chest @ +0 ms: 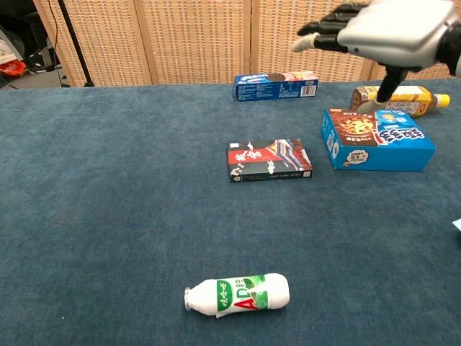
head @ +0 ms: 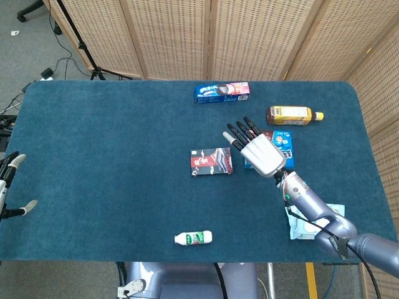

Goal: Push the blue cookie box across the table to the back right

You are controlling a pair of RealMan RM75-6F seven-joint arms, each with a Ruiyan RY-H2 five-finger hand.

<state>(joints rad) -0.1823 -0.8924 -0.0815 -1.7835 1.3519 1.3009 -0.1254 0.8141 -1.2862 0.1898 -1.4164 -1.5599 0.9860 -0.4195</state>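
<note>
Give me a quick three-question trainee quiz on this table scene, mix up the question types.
1. True or false: the right hand is gripping the cookie box.
2. Which lies nearest the table's front edge? A) white bottle B) red-and-black box C) yellow bottle
3. Fill in: the box closest to the screens is the long ____ one.

Key: 1. False; the hand is raised above it, fingers spread. 2. A. 3. blue.
</note>
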